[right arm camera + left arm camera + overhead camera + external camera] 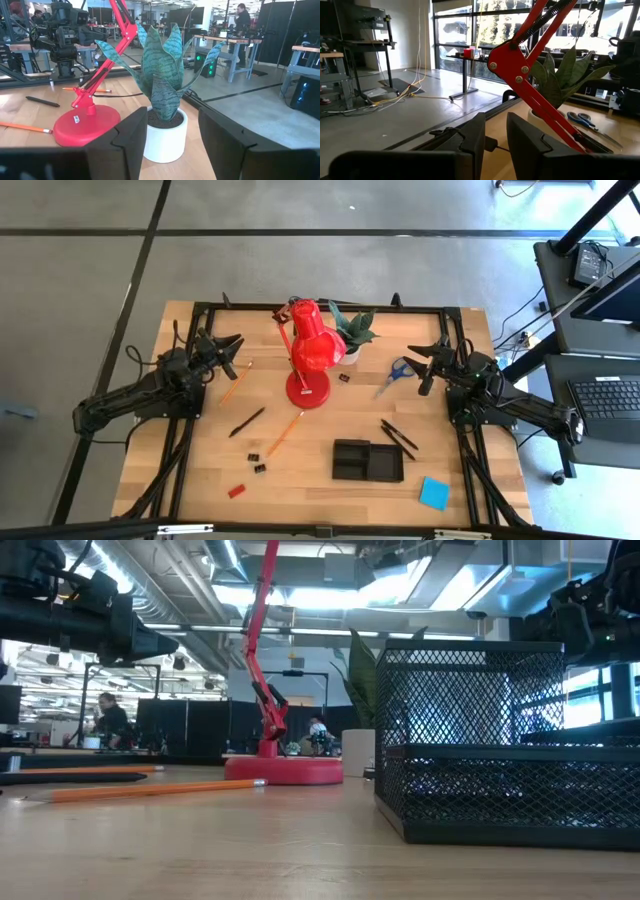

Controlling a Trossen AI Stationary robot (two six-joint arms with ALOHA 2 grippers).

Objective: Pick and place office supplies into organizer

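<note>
Scissors [397, 373] lie just beside my right end effector [424, 370], which hovers open and empty. My left end effector [232, 353] hangs part open, empty too, above an orange pencil [235, 382]. Well apart from both, the organizer [367, 461] sits near the table's [310, 490] front edge.

A robotics lab in a large open industrial workspace.
A wooden table [320, 430] stands on a grey concrete floor [80, 270], with a computer cart [600, 330] beside it. Beyond are exposed ceiling ducts [170, 590], strip lights, tall windows [455, 35], black partitions [285, 25], workbenches [235, 42], trailing cables and people at desks [110, 720].
</note>
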